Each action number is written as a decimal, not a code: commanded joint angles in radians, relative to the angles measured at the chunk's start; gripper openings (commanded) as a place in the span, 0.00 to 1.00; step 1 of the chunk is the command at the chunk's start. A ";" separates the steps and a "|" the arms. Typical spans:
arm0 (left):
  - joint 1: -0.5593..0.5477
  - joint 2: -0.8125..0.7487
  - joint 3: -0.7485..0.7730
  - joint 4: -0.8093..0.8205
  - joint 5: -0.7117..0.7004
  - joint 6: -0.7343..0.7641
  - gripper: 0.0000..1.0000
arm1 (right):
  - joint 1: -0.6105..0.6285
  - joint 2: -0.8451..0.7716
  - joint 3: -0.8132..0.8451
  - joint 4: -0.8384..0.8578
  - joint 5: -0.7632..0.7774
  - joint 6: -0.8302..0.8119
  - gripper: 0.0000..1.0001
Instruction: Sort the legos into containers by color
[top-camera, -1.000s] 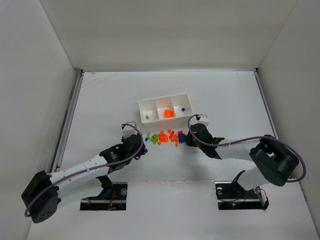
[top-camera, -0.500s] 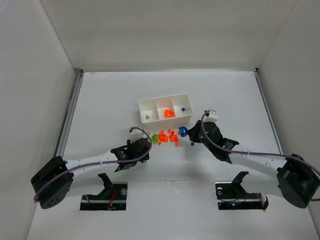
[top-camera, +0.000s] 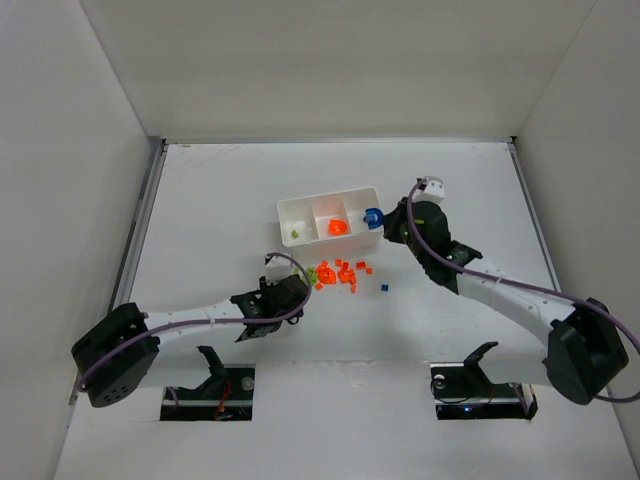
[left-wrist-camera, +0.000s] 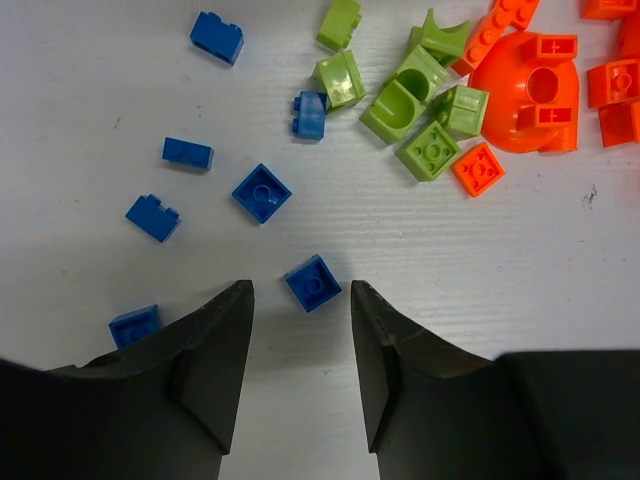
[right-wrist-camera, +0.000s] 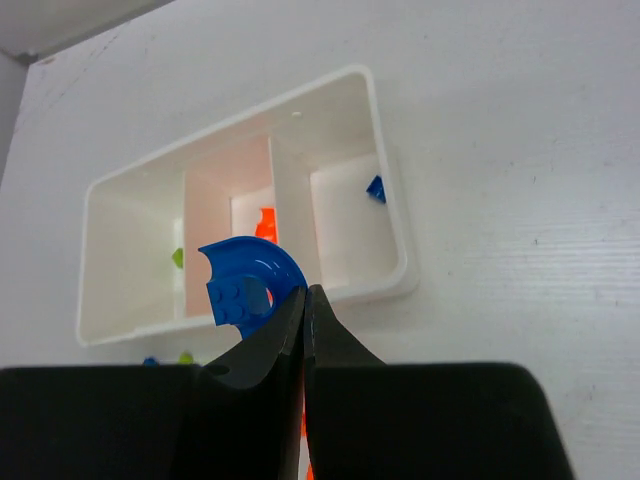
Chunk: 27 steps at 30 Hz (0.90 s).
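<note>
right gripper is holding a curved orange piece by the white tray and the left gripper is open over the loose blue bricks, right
Not quite. The curved piece pinched in the right gripper is blue, not orange, as the right wrist view shows. The rest holds: it is by the white tray, and the left gripper is open over the loose blue bricks.

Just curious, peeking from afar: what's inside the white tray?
Green brick at one end, orange pieces in the middle, blue brick at the other. The right pincer's curved blue piece hides part of the middle.
</note>
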 joint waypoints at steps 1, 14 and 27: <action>-0.016 0.032 0.028 0.001 -0.039 0.010 0.41 | -0.032 0.093 0.087 0.051 -0.006 -0.070 0.05; -0.031 0.080 0.036 -0.003 -0.061 0.021 0.36 | -0.056 0.223 0.170 0.109 -0.018 -0.076 0.36; -0.054 0.099 0.048 -0.032 -0.065 0.010 0.14 | -0.021 -0.020 -0.037 0.098 0.005 -0.045 0.37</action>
